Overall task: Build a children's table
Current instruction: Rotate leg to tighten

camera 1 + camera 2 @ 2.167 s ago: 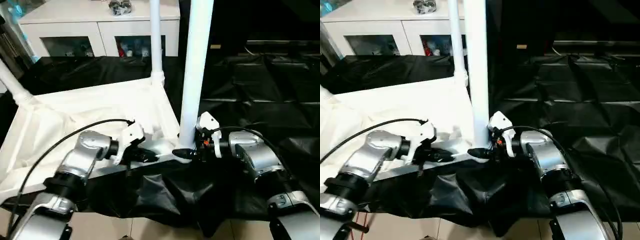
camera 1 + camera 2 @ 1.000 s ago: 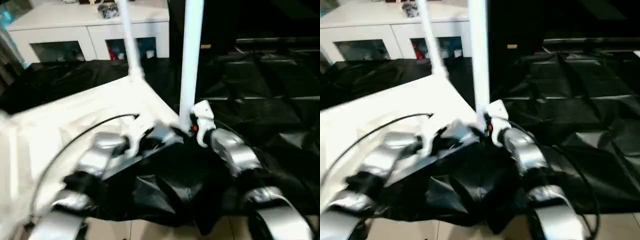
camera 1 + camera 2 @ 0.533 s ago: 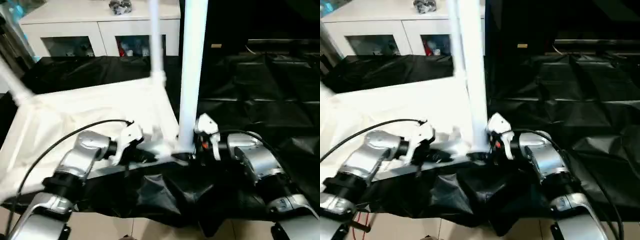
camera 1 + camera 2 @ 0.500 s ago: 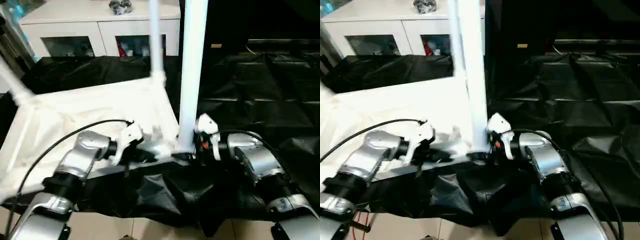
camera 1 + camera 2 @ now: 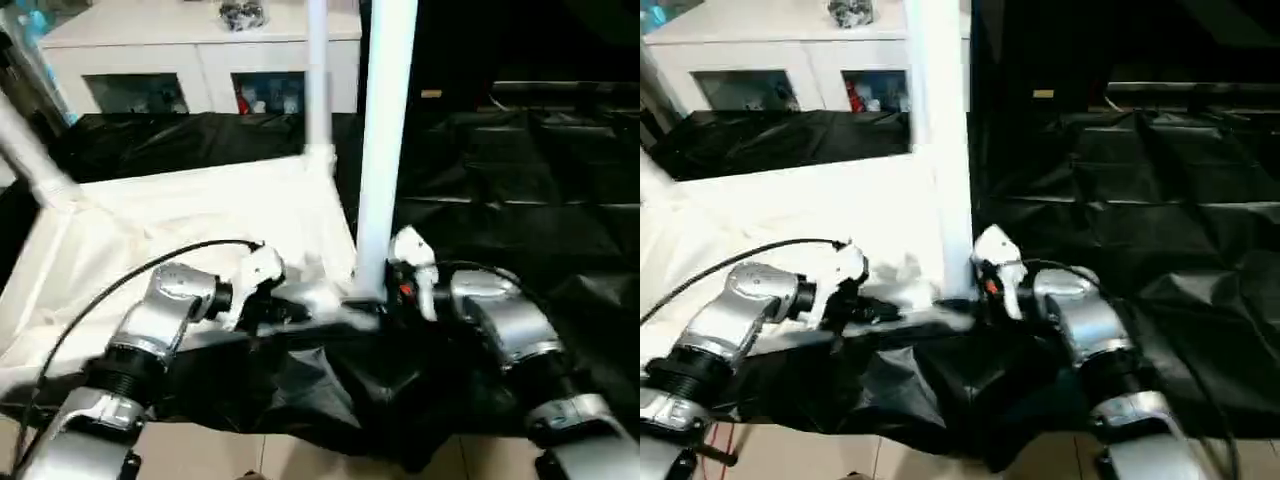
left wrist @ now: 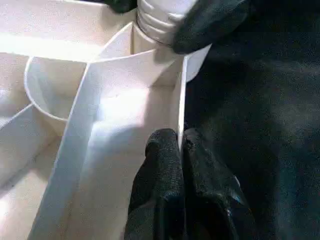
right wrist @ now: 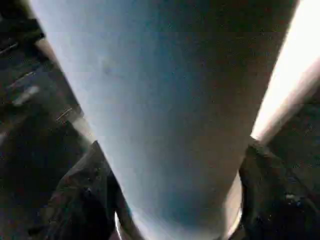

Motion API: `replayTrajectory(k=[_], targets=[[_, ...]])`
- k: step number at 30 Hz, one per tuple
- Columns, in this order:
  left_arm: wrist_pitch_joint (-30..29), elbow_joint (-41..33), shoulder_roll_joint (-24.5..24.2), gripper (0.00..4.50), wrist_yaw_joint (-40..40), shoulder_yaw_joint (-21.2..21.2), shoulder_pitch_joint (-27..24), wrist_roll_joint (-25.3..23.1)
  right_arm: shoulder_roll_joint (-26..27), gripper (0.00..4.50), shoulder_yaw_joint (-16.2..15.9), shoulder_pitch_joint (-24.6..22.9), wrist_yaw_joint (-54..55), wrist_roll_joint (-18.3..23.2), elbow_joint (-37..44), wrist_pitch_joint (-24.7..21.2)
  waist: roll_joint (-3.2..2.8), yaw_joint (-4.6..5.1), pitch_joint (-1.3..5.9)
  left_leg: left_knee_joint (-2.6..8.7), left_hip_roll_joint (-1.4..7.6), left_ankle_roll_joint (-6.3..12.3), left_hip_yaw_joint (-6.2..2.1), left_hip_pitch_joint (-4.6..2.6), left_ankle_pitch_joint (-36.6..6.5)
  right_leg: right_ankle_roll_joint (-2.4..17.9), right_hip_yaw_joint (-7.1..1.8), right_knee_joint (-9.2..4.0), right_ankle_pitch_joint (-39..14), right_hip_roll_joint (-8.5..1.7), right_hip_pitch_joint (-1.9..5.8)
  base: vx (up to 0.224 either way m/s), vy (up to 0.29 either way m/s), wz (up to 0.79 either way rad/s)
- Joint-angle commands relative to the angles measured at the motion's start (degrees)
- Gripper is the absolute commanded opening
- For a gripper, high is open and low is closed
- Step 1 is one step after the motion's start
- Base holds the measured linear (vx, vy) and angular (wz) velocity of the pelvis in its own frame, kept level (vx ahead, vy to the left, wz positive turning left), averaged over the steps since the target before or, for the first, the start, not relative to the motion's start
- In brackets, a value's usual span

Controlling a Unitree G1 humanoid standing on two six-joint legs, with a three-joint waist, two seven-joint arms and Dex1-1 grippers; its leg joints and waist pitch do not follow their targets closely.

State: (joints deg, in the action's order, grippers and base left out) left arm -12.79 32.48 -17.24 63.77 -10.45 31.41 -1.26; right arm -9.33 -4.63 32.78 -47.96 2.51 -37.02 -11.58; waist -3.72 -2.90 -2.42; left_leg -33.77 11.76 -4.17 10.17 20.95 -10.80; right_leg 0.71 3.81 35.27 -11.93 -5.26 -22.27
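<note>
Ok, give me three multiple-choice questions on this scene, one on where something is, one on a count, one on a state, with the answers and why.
1. Where is the left gripper?
A. on the near rim of the top
B. on the cabinet
C. around the far leg

2. How many legs rise from the top in the left eye view?
A. one
B. three
C. five

3. How does the near leg stand?
A. flat on the cloth
B. upright at the top's near corner, between the right gripper's fingers
C. lying across the top

Answers:
1 A, the left wrist view shows its fingers shut on the thin edge wall.
2 B, one at the left corner, one far, one near.
3 B, the right wrist view shows a black finger on each side of it.
</note>
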Motion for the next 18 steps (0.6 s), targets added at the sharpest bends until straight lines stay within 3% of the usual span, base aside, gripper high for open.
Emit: replayTrajectory(k=[1, 2, 3, 4, 5, 6, 8, 9, 10, 13, 15, 18], targets=[[-0.72, 0.09, 5.93, 0.00, -6.79, -0.92, 3.30, 0.60, 6.03, 2.72, -1.41, 1.16, 8.67, 0.06, -5.27, -2.56, 0.62, 0.28, 2.84, 4.53, 1.03, -0.08, -0.38, -0.77, -14.04, 11.53, -2.19, -5.12, -17.16, -3.02, 2.17, 0.000, 0.000, 0.00], [-0.83, 0.63, 6.81, 0.00, -8.34, -0.79, 3.71, 0.34, 6.77, 2.72, -1.08, 1.56, 10.73, -0.11, -6.29, -2.54, 0.66, 0.39, 2.88, 4.57, 1.05, -0.25, -0.44, -0.76, -13.82, 11.39, -2.29, -5.13, -16.87, -3.06, 2.25, 0.000, 0.000, 0.00], [-0.90, 1.15, 7.69, 0.00, -9.87, -0.69, 4.11, 0.08, 7.46, 2.72, -0.90, 1.94, 12.72, -0.38, -7.28, -2.38, 0.08, 0.52, 2.85, 4.62, 1.03, -0.37, -0.39, -0.74, -14.09, 11.29, -2.24, -5.26, -15.56, -2.81, 2.09, 0.000, 0.000, 0.00], [-1.12, 1.30, 8.45, 0.00, -10.79, -0.74, 4.31, -0.04, 8.23, 2.72, -0.32, 2.49, 15.20, -0.45, -8.23, -2.75, 0.27, 0.60, 2.99, 4.57, 1.02, -0.30, -0.44, -0.70, -13.89, 11.42, -2.23, -5.09, -14.30, -2.79, 2.25, 0.000, 0.000, 0.00], [-1.35, 1.41, 9.11, 0.00, -11.72, -0.71, 4.46, -0.09, 8.89, 2.72, 0.22, 2.98, 17.36, -0.47, -9.02, -3.08, -0.29, 0.77, 3.17, 4.47, 0.97, -0.16, -0.42, -0.63, -13.14, 11.86, -2.25, -4.91, -11.05, -2.70, 2.33, 0.000, 0.000, 0.00], [-1.64, 1.38, 9.84, 0.00, -12.41, -0.71, 4.54, -0.01, 9.58, 2.72, 0.72, 3.47, 19.39, -0.45, -9.79, -2.97, -0.43, 0.80, 3.40, 4.30, 0.84, 0.28, -0.48, -0.50, -11.51, 12.58, -2.15, -4.50, -7.52, -2.65, 2.59, 0.000, 0.000, 0.00], [-2.16, 0.58, 11.04, 0.00, -12.21, -1.26, 4.30, 0.35, 10.72, 2.72, 0.88, 3.81, 19.06, -0.41, -10.15, -1.65, -0.38, 0.96, 3.51, 4.08, 0.71, 1.24, -0.36, -0.35, -10.24, 13.46, -2.00, -4.35, -4.54, -2.59, 2.71, 0.000, 0.000, 0.00], [-2.13, 0.38, 11.45, 0.00, -12.03, -1.46, 4.17, 0.25, 11.19, 3.07, 1.15, 3.99, 18.84, -0.57, -10.41, -1.12, -0.38, 0.84, 3.55, 3.94, 0.69, 2.37, -0.28, -0.26, -9.77, 13.74, -1.92, -4.37, -3.97, -2.64, 2.83, 0.000, 0.000, 0.00], [-2.05, 0.28, 11.58, 0.00, -11.55, -1.75, 4.05, 0.13, 11.45, 3.42, 1.50, 4.16, 17.93, -0.20, -10.49, -1.16, -0.38, 0.84, 3.55, 3.94, 0.69, 2.37, -0.28, -0.26, -9.77, 13.74, -1.92, -4.37, -3.97, -2.64, 2.83, 0.000, 0.000, 0.00], [-1.49, -0.12, 10.57, 0.00, -9.23, -2.55, 3.55, -0.05, 10.69, 3.44, 0.97, 4.04, 14.40, 0.19, -9.17, -1.05, -0.28, 0.80, 3.46, 4.08, 0.90, 2.83, -0.36, -0.17, -10.62, 13.67, -1.82, -4.47, -6.06, -2.71, 2.91, 0.000, 0.000, 0.00], [-1.09, -0.95, 9.14, 0.00, -6.93, -3.20, 3.03, 0.41, 9.15, 3.83, -0.76, 3.76, 11.63, -0.30, -7.93, 0.22, -0.21, 0.78, 3.46, 4.13, 0.97, 2.87, -0.40, -0.19, -10.80, 13.73, -1.81, -4.42, -5.95, -2.68, 2.91, 0.000, 0.000, 0.00], [0.02, -2.27, 6.55, 0.00, -3.12, -4.18, 2.16, 0.78, 6.05, 3.83, -3.49, 2.72, 3.80, -0.05, -4.90, 1.79, -0.14, 0.63, 3.59, 3.85, 1.03, 4.00, -0.28, 0.05, -9.04, 14.29, -1.79, -4.01, -2.09, -2.61, 3.03, 0.000, 0.000, 0.00]])
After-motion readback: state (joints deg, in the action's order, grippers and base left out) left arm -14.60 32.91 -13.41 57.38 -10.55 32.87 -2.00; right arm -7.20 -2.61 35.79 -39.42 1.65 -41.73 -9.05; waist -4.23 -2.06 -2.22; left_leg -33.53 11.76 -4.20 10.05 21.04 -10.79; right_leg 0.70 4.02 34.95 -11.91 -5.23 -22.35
